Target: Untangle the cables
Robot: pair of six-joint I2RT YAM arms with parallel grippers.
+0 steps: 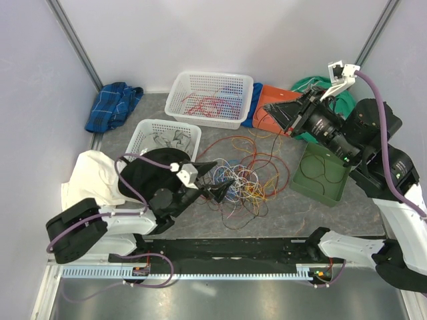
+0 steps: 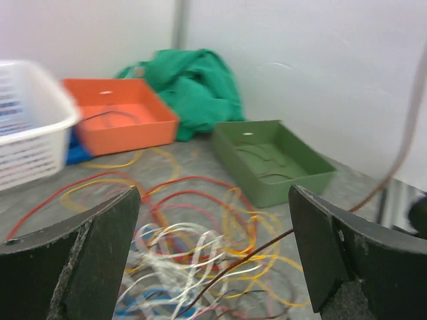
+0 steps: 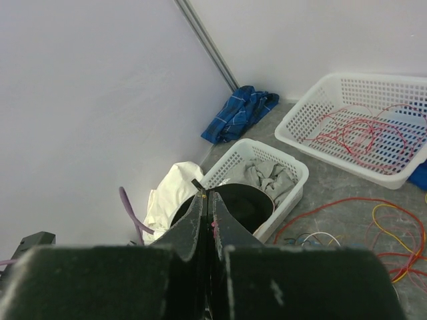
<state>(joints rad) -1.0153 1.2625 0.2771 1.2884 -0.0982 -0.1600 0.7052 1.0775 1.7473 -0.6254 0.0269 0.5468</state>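
The cables lie as a loose tangle (image 1: pixel 240 179) of red, orange, yellow, white and blue wires on the grey table; it also shows in the left wrist view (image 2: pixel 200 257). My left gripper (image 1: pixel 217 179) is open, low over the tangle's left side, with its jaws wide apart in the left wrist view (image 2: pixel 213 200) and nothing gripped. A thin dark wire (image 2: pixel 253 257) rises from the tangle to the right. My right gripper (image 1: pixel 268 109) is raised over the orange tray. In the right wrist view (image 3: pixel 207 195) it is shut on a thin cable end that pokes out at the tips.
A large white basket (image 1: pixel 183 90) at the back holds red cables (image 1: pixel 212 105). A small white basket (image 1: pixel 148 130) holds grey cloth. An orange tray (image 1: pixel 270 99) and a green tray (image 1: pixel 313 183) stand at the right. Blue (image 1: pixel 113 105), white (image 1: pixel 93 177) and green (image 1: pixel 310 85) cloths lie around.
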